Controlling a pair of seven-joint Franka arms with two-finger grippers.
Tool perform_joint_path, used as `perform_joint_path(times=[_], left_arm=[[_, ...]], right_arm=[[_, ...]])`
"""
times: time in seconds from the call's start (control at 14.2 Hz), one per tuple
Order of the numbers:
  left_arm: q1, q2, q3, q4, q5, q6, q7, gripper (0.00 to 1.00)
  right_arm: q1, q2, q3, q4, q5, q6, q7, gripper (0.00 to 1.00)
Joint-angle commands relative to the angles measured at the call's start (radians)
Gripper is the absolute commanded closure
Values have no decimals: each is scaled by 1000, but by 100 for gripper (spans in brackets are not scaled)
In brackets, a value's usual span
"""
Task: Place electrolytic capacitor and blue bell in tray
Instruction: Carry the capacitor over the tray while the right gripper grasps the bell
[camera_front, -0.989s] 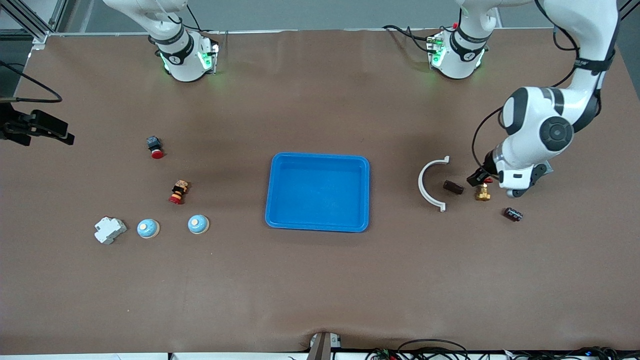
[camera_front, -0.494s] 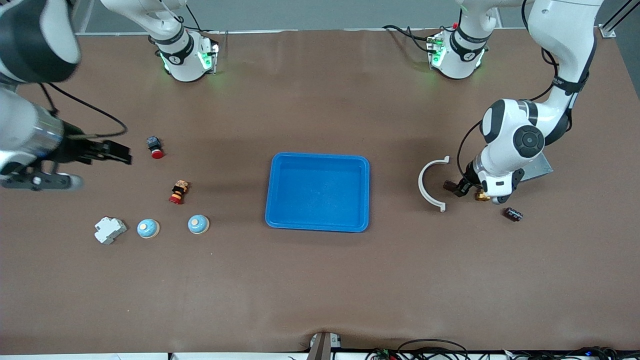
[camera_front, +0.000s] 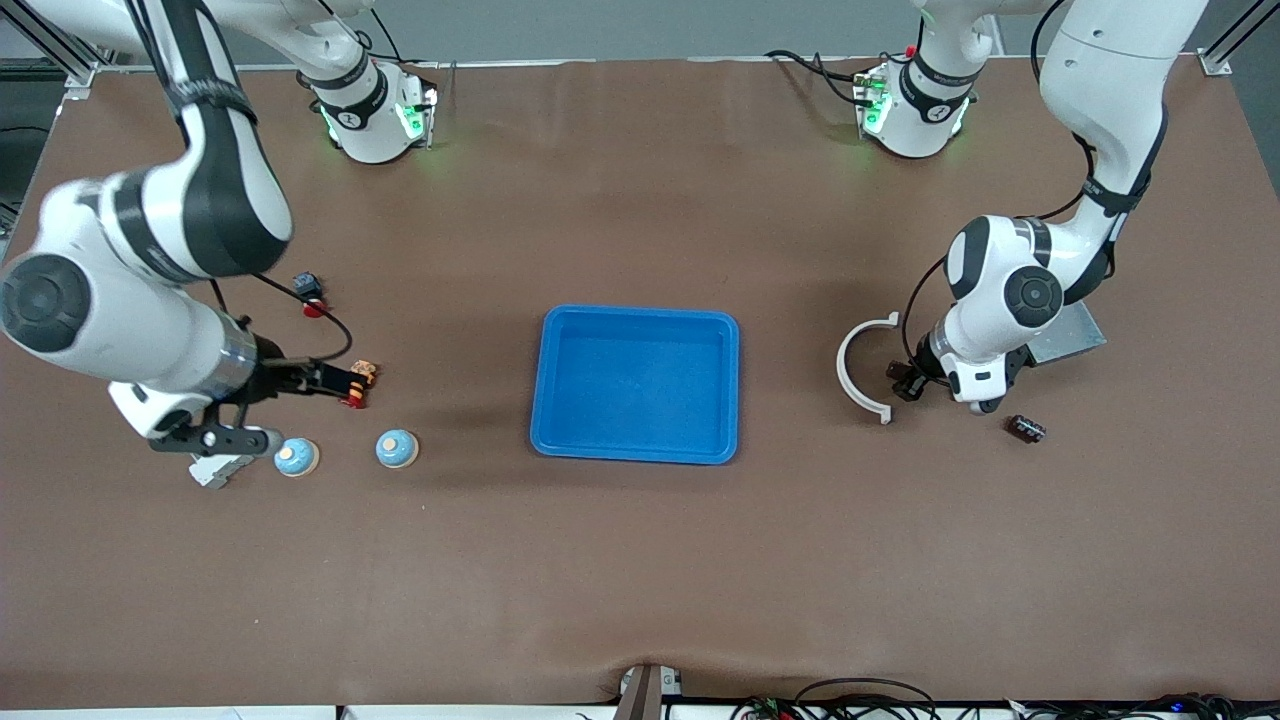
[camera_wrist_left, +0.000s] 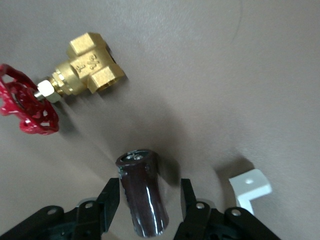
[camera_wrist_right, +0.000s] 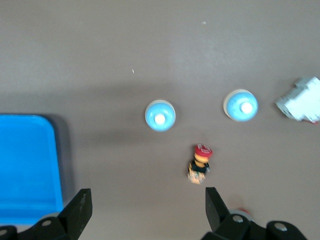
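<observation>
Blue bells (camera_front: 296, 457) are counted first: two of them, side by side on the surface (camera_front: 640, 580) toward the right arm's end, nearest the front camera, well apart from the tray. One white breaker block (camera_front: 212, 468) is seen just beside them, partly covered by the right arm.

Toward the left arm's end, one dark cylindrical part (camera_front: 1026, 429) is found lying alone.

One tray (camera_front: 637, 450), bright blue, is set at mid-surface with nothing in it.

Two red-capped push-buttons are tallied. The nearer one (camera_front: 357, 385) lies a little farther back than the bells. Over the surface right by it, the right end effector (camera_front: 320, 378) is held spread wide, and nothing is gripped or touched.

One electrolytic capacitor (camera_wrist_left: 142, 200), dark brown, lies on the surface between one white curved bracket (camera_front: 858, 365) and one brass valve (camera_wrist_left: 90, 70) with a red handwheel. It is straddled by the left end effector (camera_wrist_left: 149, 184), which is set low and narrowed to about half; a gap is seen on one side, so no firm grip is shown.

One grey metal plate (camera_front: 1072, 335) sits just farther back, and the second push-button (camera_front: 310, 295) farthest of all.
</observation>
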Motion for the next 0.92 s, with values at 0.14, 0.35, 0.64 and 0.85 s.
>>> perform_joint_path(times=[0.14, 0.35, 0.64, 0.85], left_arm=[[-2, -3, 1, 9, 8, 4, 11, 100], [0, -32, -5, 77, 52, -136, 39, 100], [-2, -64, -71, 198, 42, -334, -28, 100], [-6, -60, -141, 287, 41, -413, -170, 100]], right_arm=[[20, 120, -5, -11, 9, 136, 4, 0], [26, 182, -5, -14, 9, 207, -2, 0], [23, 190, -5, -146, 6, 380, -80, 0], [0, 192, -5, -169, 6, 406, -163, 0]])
